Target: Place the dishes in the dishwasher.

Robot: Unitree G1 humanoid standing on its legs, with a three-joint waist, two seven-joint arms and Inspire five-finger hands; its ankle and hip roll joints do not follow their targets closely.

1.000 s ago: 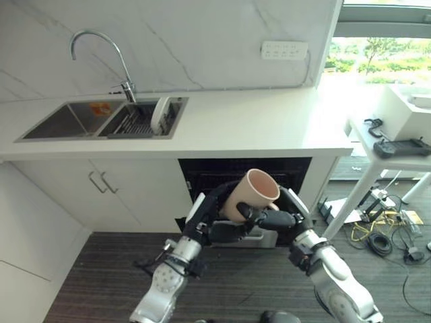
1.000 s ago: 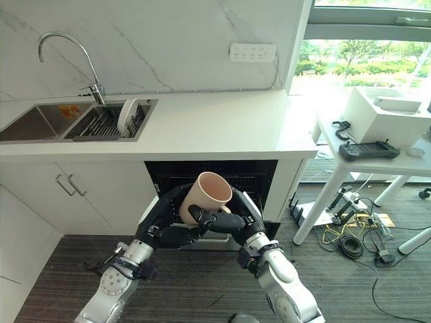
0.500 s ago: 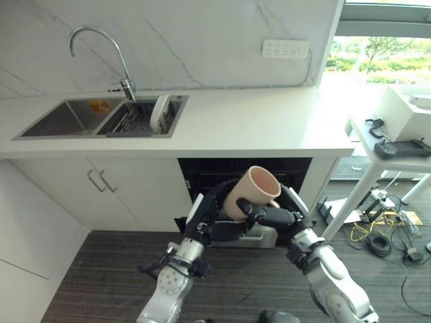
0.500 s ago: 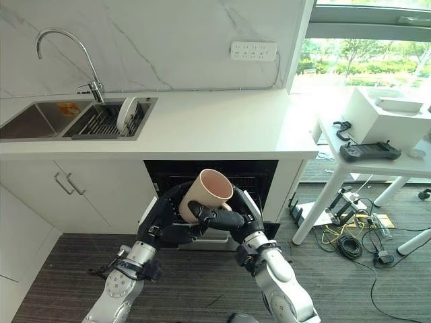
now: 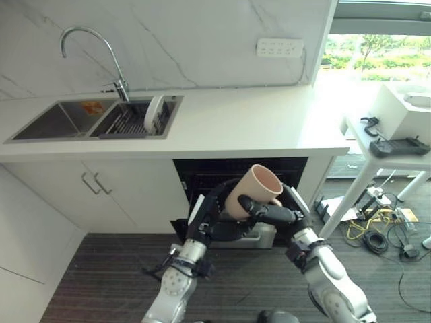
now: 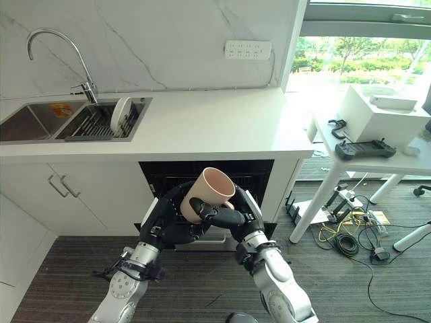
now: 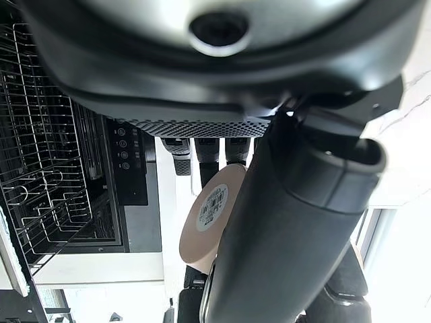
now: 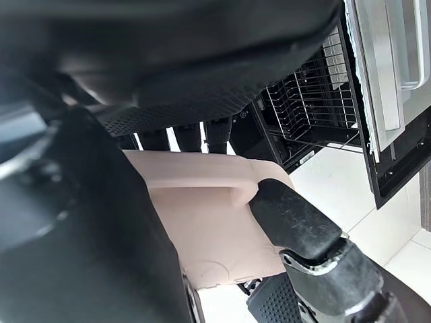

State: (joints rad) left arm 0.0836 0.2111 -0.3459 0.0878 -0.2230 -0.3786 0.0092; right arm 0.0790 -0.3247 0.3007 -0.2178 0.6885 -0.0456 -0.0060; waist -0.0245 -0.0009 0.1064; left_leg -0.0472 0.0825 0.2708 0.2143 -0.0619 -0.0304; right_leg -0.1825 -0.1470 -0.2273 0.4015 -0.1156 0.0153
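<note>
Little has shifted: the mug (image 6: 207, 194) is kept clasped by both hands, left hand (image 6: 176, 229) and right hand (image 6: 222, 216), before the dishwasher (image 6: 256, 173); uneven release could drop it.

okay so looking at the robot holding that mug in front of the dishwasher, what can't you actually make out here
- Dishwasher interior: in the eye views the mug and both hands hide most of the opening.
- Plate in the sink rack: too small to tell if it's clean.
</note>
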